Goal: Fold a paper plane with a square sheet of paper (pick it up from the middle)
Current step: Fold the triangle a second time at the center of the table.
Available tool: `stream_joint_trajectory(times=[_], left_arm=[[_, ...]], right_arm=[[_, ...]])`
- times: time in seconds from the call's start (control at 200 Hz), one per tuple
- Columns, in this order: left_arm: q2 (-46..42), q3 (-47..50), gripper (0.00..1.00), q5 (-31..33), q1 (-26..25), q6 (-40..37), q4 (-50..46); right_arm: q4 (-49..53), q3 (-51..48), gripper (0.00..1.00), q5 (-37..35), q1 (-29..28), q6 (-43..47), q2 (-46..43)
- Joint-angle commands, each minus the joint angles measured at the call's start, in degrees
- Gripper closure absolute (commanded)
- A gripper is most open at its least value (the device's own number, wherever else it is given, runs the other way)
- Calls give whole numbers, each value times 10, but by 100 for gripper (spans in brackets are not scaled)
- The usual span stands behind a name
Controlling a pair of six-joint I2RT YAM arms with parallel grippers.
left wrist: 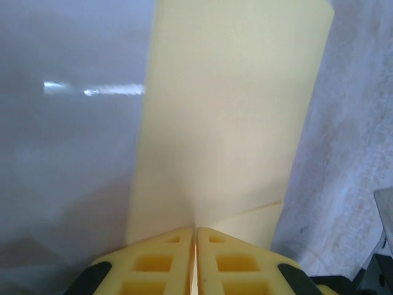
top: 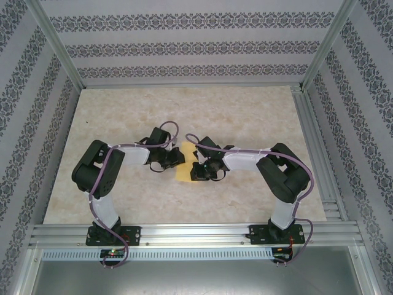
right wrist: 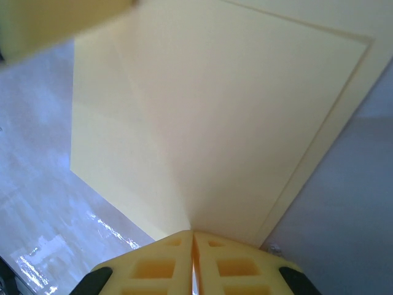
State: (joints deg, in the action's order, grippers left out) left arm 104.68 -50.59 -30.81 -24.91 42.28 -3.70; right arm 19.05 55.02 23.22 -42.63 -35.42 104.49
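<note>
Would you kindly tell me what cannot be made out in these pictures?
Top view: folds of the thin yellow-orange paper sheet are too small, partly covered by the left claw and right claw.
Left wrist view: the sheet's far end is cut off by the top edge.
Right wrist view: a blurred yellow shape hides the sheet's top-left corner; unidentifiable.

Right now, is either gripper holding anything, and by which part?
Neither holds anything: both grippers have their nearly closed fingertips on the folded sheet of paper.
</note>
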Motion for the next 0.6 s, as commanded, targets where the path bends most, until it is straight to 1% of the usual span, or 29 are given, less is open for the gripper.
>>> stream_joint_trajectory(times=[0.0,0.12,0.285,0.44,0.51,0.594], left_arm=[[17,-16,87,81,48,-46,-16],[-14,-26,85,68,50,-59,-24],[-90,2,83,53,41,-48,-28],[-138,40,83,56,2,-25,-27],[-137,46,83,56,-20,-17,-24],[-120,51,85,50,-46,-2,-6]], right_arm=[[101,-34,89,-111,3,11,53],[98,-34,89,-106,3,10,49],[89,-33,89,-90,3,8,40],[69,-35,89,-62,5,4,24],[48,-37,89,-37,10,0,10],[18,-36,89,-4,17,-6,-6]])
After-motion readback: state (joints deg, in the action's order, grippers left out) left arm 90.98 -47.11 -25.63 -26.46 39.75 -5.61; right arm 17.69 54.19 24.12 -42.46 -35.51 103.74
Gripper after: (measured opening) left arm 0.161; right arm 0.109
